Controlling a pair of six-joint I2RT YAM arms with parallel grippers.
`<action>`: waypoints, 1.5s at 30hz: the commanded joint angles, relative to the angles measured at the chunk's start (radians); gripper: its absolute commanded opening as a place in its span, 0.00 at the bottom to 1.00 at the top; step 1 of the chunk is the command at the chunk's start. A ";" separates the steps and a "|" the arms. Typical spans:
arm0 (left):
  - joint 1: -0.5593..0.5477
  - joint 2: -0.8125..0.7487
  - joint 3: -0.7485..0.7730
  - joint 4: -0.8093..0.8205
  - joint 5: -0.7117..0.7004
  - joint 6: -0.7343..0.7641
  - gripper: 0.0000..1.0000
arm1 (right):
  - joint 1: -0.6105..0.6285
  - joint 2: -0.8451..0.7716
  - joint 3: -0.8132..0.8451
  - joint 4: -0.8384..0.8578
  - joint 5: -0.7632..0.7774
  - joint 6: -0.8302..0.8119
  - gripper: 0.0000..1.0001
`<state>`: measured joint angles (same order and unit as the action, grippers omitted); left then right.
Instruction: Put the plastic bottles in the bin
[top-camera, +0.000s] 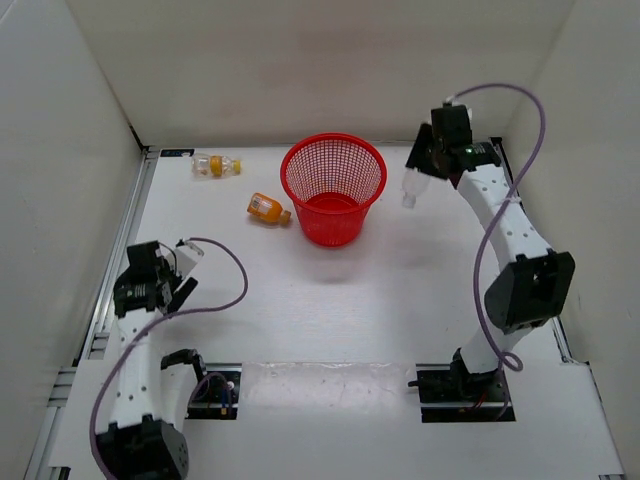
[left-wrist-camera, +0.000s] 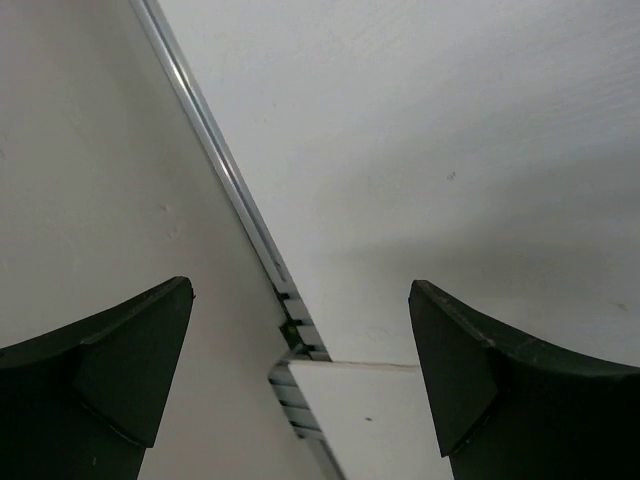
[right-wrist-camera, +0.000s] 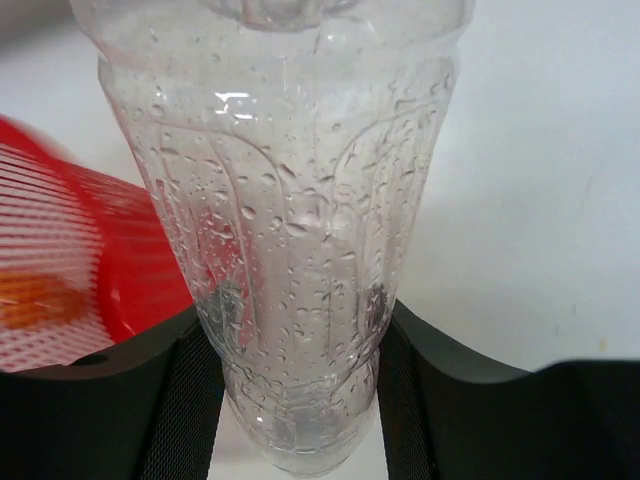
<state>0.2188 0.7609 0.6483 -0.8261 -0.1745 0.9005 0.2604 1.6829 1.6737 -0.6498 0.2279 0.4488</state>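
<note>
1. Top view:
   - The right gripper (top-camera: 421, 168) sits in the upper right of the frame, its jaws closed on the slim clear bottle (top-camera: 410, 189).
   - That bottle hangs just right of the bin (top-camera: 300, 200), near the rim but not over it.
   - Its long axis runs from the jaws down-frame, cap end away from the fingers.
   - The bin's mouth lies to the left of the held bottle, so the coming move is, I judge, a short carry leftward over the rim.
   - The clear bottle with orange cap (top-camera: 216, 165) lies on the table in the upper left.
   - The stubby orange bottle (top-camera: 267, 208) lies just left of the bin's base.
   - Both are nearer the left gripper (top-camera: 188, 272), which sits at the lower left, well apart from them.

2. Left wrist view:
   - The left gripper (left-wrist-camera: 300, 288) has its jaws spread wide with nothing between them.
   - Only white surface and a metal rail (left-wrist-camera: 215, 150) show; no bottle or bin is in view.

3. Right wrist view:
   - The right gripper (right-wrist-camera: 295, 345) clamps the slim clear bottle (right-wrist-camera: 290, 230) near its base.
   - The bottle's axis runs straight up the frame.
   - The red bin (right-wrist-camera: 130, 270) fills the left edge, beside the bottle.
</note>
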 joint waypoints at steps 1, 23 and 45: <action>-0.086 0.145 0.138 0.085 0.036 0.115 1.00 | 0.117 -0.103 0.112 0.166 0.160 -0.116 0.00; -0.463 0.810 0.571 0.232 0.076 0.718 1.00 | 0.364 0.302 0.307 0.262 -0.024 -0.223 0.84; -0.556 1.226 0.872 0.232 0.112 0.630 1.00 | 0.197 0.235 0.198 0.246 -0.124 -0.139 0.90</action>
<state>-0.3290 2.0006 1.5204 -0.5808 -0.0620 1.5669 0.4381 1.9450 1.8668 -0.4217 0.1452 0.3107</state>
